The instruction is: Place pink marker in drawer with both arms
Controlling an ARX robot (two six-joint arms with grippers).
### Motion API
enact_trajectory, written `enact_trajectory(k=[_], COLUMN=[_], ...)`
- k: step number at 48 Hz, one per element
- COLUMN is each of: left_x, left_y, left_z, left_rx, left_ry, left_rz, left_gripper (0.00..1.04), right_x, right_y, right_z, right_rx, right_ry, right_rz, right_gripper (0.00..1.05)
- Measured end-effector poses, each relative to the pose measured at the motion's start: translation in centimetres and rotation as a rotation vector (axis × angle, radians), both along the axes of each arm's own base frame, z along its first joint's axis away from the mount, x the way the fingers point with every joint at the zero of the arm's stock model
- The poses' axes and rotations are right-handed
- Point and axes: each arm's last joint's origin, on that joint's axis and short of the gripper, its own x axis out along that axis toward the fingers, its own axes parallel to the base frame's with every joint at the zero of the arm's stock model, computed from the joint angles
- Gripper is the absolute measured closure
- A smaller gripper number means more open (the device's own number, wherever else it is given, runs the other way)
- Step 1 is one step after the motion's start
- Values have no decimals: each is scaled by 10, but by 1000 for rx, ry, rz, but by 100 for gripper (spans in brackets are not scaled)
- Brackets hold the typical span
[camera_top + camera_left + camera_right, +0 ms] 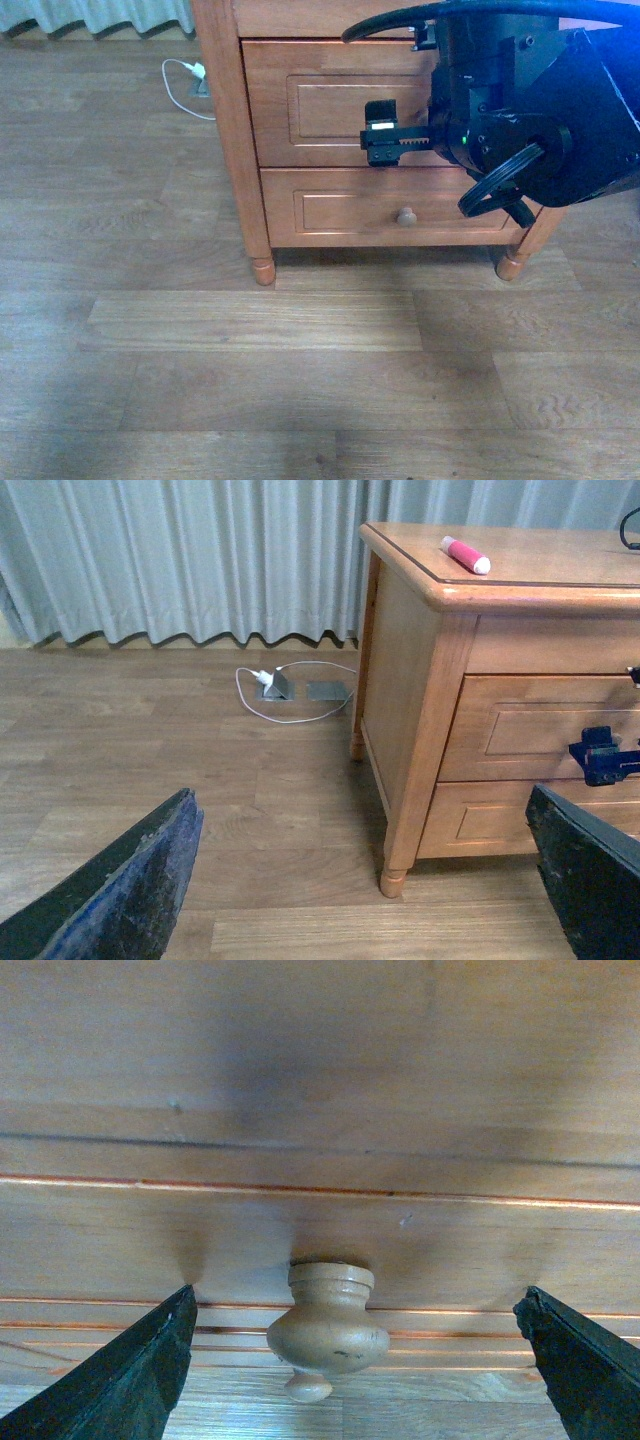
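The pink marker [465, 555] lies on top of the wooden nightstand, seen only in the left wrist view. The drawer [320, 100] is the taller upper one and is shut; it also shows in the left wrist view [540, 730]. My right gripper [385, 135] is open and held right at the drawer front. In the right wrist view the gripper [360, 1360] has the drawer's round pale knob [328, 1332] between its spread fingers, not touching it. My left gripper [370, 880] is open and empty, high over the floor, off the nightstand's left front corner.
The shallower lower drawer with its small knob [406, 216] is shut below. The nightstand stands on turned legs [263, 270] on a wood floor. A white cable and floor socket [275, 685] lie by the grey curtain [180, 560] behind.
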Motion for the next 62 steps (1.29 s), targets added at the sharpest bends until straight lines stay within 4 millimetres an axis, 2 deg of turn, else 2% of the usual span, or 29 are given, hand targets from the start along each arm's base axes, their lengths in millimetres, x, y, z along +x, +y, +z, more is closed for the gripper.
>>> enact_trajectory(k=[44,50,59,62], left_x=[0,0,0,0], left_y=[0,0,0,0], left_z=[0,0,0,0], left_rx=[0,0,0,0], left_ry=[0,0,0,0], left_rz=[0,0,0,0], left_gripper=[6,6,6,6], right_x=[-4,-4,-4,-4], right_y=[2,2,3,3], right_z=[5,6,6,5], right_rx=[19,17,18,21], right_ry=[-14,-22,-23,-21], right_rz=[19,13,16,22], right_gripper=[8,23,61,70])
